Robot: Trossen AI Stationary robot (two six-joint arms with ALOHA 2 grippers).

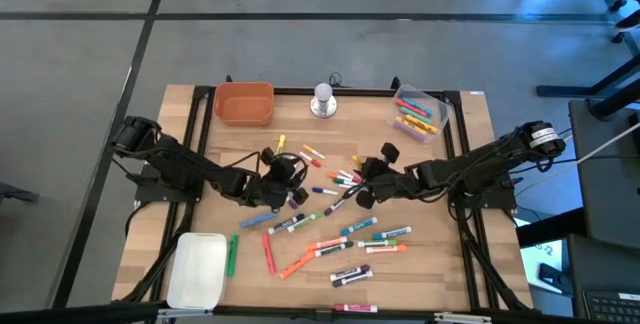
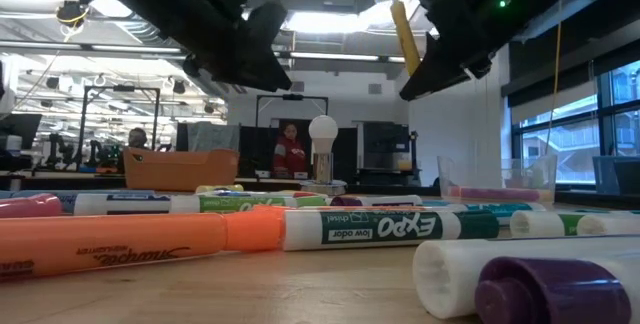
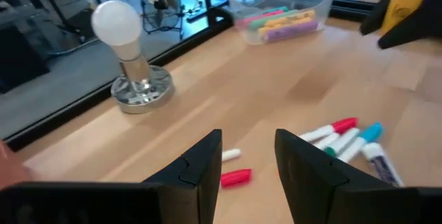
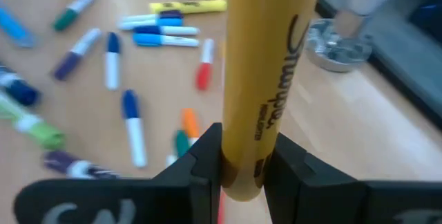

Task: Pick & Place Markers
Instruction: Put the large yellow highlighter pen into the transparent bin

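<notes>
Wooden surface (image 1: 440,264), markers (image 1: 345,234) scattered. Right gripper (image 4: 242,162) jaws clamp a yellow marker (image 4: 266,72), lifted for binning; left gripper (image 3: 247,165) jaws empty, parted.

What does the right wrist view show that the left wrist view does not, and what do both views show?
Only the right wrist view shows up close the right gripper shut on a yellow marker, held upright. Only the left wrist view shows the open, empty left gripper and the clear bin holding markers. Both show the silver-based white knob and loose markers on the wooden table.
</notes>
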